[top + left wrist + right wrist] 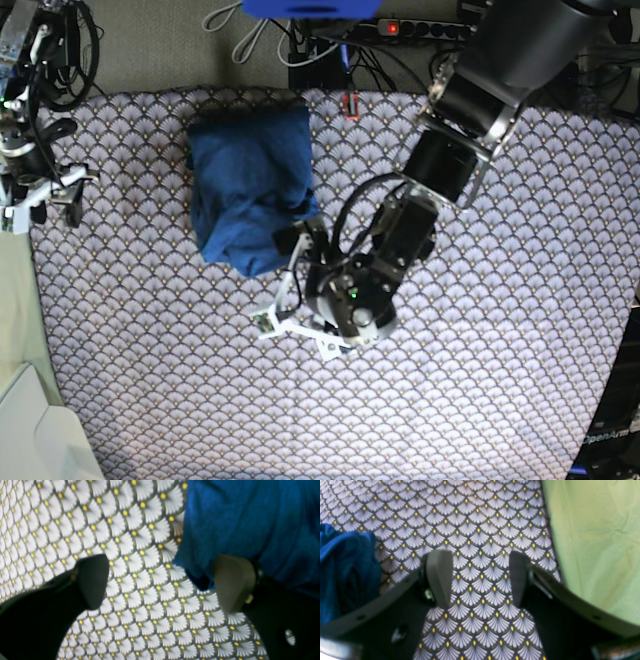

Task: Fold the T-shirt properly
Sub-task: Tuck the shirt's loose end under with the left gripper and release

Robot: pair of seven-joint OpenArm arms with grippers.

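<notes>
While I watch the fan-patterned tabletop (pixel 480 330), blue T-shirt (pixel 250 185) bunched near its far edge, left end effector (pixel 160 582) wide open beside the shirt's corner, right end effector (pixel 480 578) open and empty near the tabletop's edge, cables (pixel 300 40) beyond.

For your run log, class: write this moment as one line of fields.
garment: plain blue knit T-shirt folded on patterned tablecloth | left gripper: open, empty, at shirt's edge | right gripper: open, empty, apart from shirt

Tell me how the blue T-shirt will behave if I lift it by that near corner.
The T-shirt looks soft and rumpled, so it will likely droop and unfold rather than hold shape. Its knit fabric probably grips the patterned tablecloth somewhat, so pushing would bunch it, not slide it.
</notes>
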